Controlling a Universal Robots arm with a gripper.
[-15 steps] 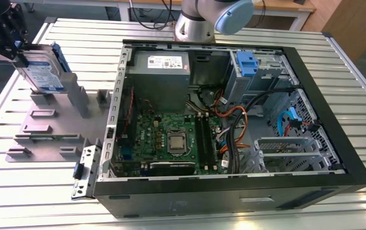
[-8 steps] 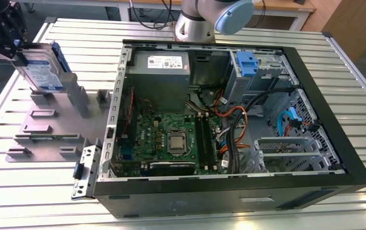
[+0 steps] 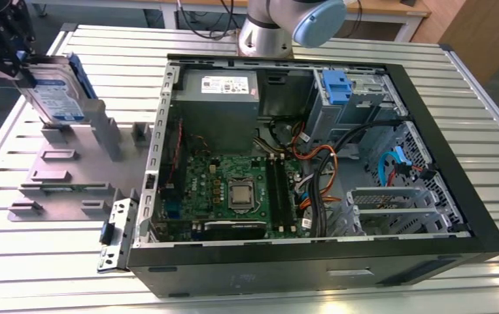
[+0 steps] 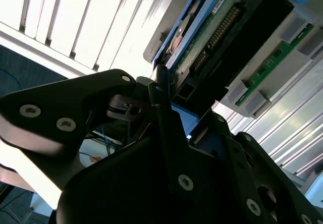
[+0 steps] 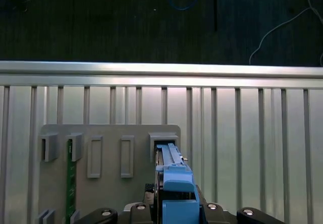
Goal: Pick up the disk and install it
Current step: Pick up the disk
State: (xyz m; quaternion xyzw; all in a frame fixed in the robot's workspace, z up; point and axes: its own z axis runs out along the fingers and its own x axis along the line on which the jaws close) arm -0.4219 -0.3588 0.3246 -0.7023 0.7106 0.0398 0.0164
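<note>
The gripper (image 3: 21, 65) is closed on the disk (image 3: 57, 95), clamping its upper end. In the exterior view, at that view's left, the drive hangs upright from the fingers with its white-and-blue label facing the camera. It sits above the grey fixture plate (image 3: 66, 176), well apart from the open computer case (image 3: 319, 265) on the slatted aluminium table (image 3: 484, 118). Whether its lower edge is clear of the plate's slot cannot be told.

The second wrist view shows what the exterior view hides: the drive's underside (image 4: 217, 37), with its green circuit board and connector row, and the blue bracket meeting the black fingers (image 4: 166, 133).

The first wrist view looks along the drive's blue-bracketed edge (image 5: 174, 181) onto the plate's row of rectangular slots, one holding a green memory module (image 5: 71, 183).
</note>
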